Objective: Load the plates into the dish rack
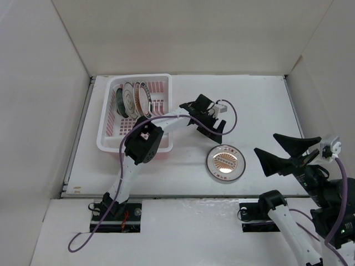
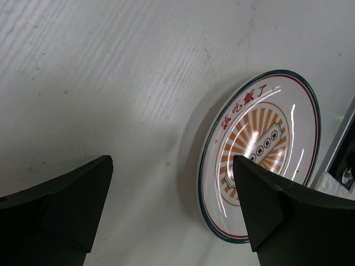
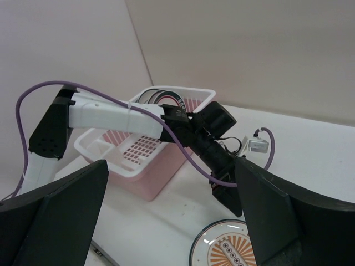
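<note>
An orange sunburst plate (image 1: 224,164) lies flat on the white table, right of the dish rack (image 1: 159,145). The pale pink-white rack holds a row of plates (image 1: 133,97) standing on edge at its far end. My left gripper (image 1: 213,123) is open and empty, hovering just beyond the sunburst plate. In the left wrist view the plate (image 2: 260,138) lies partly under the right fingertip (image 2: 277,216), and the gripper (image 2: 172,163) is above bare table. My right gripper (image 1: 266,144) is open and empty, raised to the right of the plate, which also shows in the right wrist view (image 3: 222,252).
White walls enclose the table on three sides. The left arm (image 3: 116,116) stretches over the rack's near right corner (image 3: 161,166). A purple cable (image 1: 230,124) loops by the left wrist. The table's near edge (image 1: 183,194) runs just in front of the plate.
</note>
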`<state>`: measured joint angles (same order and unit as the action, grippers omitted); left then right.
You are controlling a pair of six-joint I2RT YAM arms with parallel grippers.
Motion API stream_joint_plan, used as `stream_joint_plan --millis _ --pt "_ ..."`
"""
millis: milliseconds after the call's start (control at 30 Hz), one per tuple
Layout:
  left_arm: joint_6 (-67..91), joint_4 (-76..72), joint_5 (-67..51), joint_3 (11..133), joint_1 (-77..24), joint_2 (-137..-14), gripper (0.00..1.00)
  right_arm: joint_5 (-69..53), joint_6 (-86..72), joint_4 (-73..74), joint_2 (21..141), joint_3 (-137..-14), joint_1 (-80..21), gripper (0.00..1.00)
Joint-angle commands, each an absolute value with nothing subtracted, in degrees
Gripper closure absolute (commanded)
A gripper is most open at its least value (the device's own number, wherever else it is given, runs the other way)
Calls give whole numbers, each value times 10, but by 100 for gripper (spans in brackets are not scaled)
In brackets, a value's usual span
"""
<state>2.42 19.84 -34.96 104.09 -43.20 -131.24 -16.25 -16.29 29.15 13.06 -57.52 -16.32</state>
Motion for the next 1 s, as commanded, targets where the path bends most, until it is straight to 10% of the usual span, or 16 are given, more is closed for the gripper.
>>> stream_joint_plan --millis 0,967 --pt "11 197 -393 1024 -435 -1286 13 -156 -146 271 137 -594 -176 0" --pt "61 113 -390 886 -475 -1262 37 -105 -124 282 121 -605 -221 0"
